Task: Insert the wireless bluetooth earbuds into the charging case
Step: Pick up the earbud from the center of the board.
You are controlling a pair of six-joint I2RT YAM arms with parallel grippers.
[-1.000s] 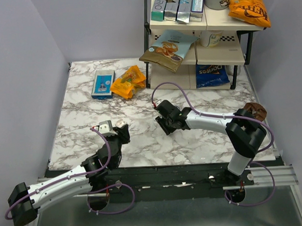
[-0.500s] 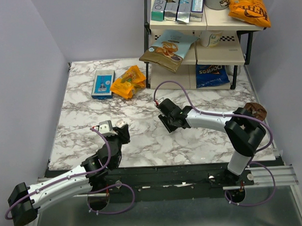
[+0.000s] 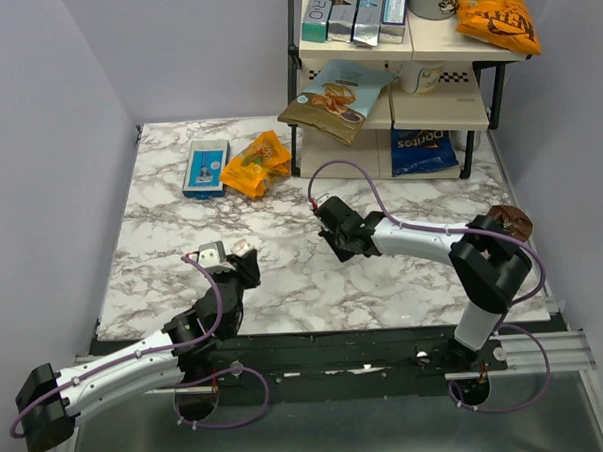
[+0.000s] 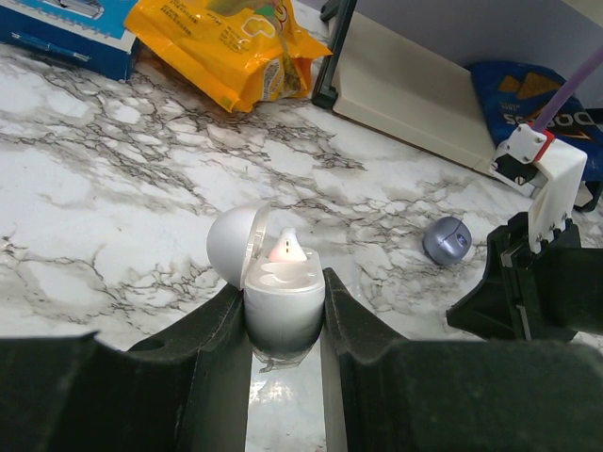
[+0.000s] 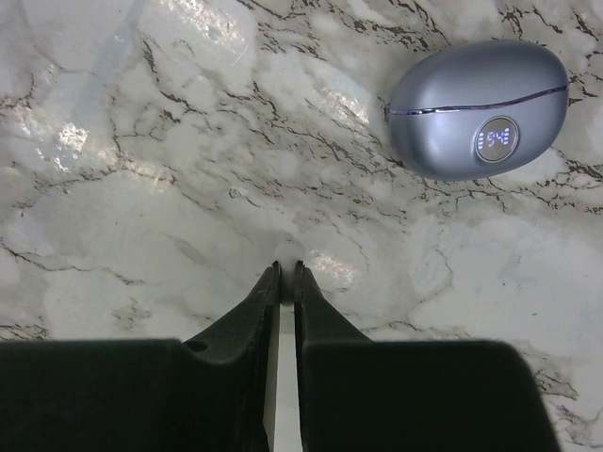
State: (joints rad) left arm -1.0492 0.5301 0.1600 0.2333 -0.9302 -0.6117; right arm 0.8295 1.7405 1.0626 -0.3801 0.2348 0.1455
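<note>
My left gripper (image 4: 285, 287) is shut on the charging case (image 4: 283, 306), a pale grey egg-shaped case held upright with its lid (image 4: 231, 247) swung open to the left. One pale earbud (image 4: 286, 249) stands in it. From above, this gripper (image 3: 245, 258) sits left of centre. My right gripper (image 5: 285, 268) points down at the marble, its jaws closed to a thin slit on a tiny pale round earbud (image 5: 285, 250) at the tips. A closed blue-lilac pod (image 5: 479, 108) with a small lit display lies up and right of it, also seen as the pod (image 4: 447, 241) from the left wrist.
A black-framed shelf rack (image 3: 395, 82) with snack bags and boxes stands at the back right, with a blue Doritos bag (image 3: 423, 149) at its foot. A blue box (image 3: 206, 167) and an orange packet (image 3: 256, 164) lie at the back left. A brown object (image 3: 509, 220) rests by the right edge.
The right gripper's jaws have closed from about half open to a thin slit, and its head has shifted slightly. The left arm and the case have not moved.
</note>
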